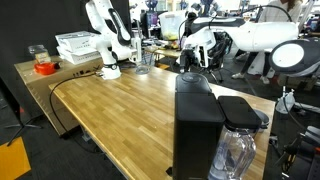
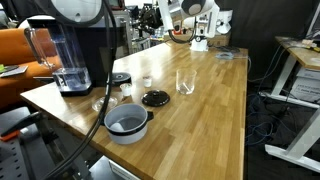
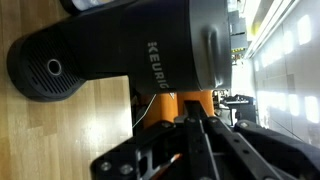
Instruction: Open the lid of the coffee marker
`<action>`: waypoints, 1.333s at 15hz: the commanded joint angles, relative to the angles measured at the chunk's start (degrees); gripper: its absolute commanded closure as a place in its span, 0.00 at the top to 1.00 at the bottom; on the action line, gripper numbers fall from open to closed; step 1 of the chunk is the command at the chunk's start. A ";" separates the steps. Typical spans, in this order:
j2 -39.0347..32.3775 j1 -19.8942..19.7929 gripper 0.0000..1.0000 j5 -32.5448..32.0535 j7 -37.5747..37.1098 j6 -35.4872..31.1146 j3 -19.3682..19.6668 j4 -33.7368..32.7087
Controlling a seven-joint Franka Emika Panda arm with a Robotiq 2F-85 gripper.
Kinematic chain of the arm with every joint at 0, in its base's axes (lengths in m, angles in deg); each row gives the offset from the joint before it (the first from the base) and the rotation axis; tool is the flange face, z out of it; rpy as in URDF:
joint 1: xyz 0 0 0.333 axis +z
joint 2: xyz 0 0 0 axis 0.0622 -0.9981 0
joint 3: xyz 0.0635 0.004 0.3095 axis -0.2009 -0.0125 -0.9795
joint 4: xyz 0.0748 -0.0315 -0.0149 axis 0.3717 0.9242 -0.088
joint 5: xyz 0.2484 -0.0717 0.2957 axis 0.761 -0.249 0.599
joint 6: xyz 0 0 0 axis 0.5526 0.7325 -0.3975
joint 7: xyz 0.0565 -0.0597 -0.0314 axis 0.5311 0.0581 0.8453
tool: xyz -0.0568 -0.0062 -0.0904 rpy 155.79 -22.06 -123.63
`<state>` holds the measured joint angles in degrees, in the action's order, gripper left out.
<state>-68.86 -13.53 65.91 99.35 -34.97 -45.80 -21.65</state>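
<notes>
Keurig coffee maker [image 1: 198,125] stands closest to the lens in an exterior view, a black block at the near edge of the wooden table [image 1: 120,110]. Its top sits flat, so the lid looks down. A clear water reservoir [image 1: 235,152] is fixed to its side. In the wrist view the same machine [image 3: 130,45] fills the upper part of the picture, turned sideways, with the brand name readable on its dark shell. The 2 exterior views agree that it stands upright near a table corner [image 2: 85,45].

Behind it the white Panda arm [image 1: 265,40] reaches across above the far side of the table. The gripper [image 3: 195,135] shows as dark, blurred linkage at the bottom of the wrist view, apart from the coffee maker and touching nothing. Its fingers are together.

A 2nd white robot [image 1: 105,35] stands at the back, beside a stack of white trays [image 1: 78,45].

Near the machine in an exterior view, a grey pot [image 2: 125,135] sits by the table edge. A black cable [image 2: 100,125] curves past it. Further in are a clear glass [image 2: 185,82] and a black round disc [image 2: 155,98], apart from each other.
</notes>
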 commanded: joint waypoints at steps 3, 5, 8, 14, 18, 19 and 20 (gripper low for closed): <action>0.12 -0.63 0.00 0.35 -0.09 2.13 -0.29 0.01; 0.03 -0.92 0.00 0.49 -0.37 2.42 -0.34 0.03; -0.04 -1.50 0.00 0.58 -0.54 2.73 -0.33 0.06; -0.96 -1.70 0.00 1.26 -0.46 4.19 -0.87 0.10; -1.98 -1.17 0.00 2.45 -0.92 4.63 -1.24 -0.50; -2.10 -1.06 0.00 2.79 -1.14 4.75 -1.30 -0.77; -2.02 -1.04 0.00 3.20 -1.30 4.75 -1.30 -0.74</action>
<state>-70.31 -14.44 67.85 99.30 -31.68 -46.31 -21.30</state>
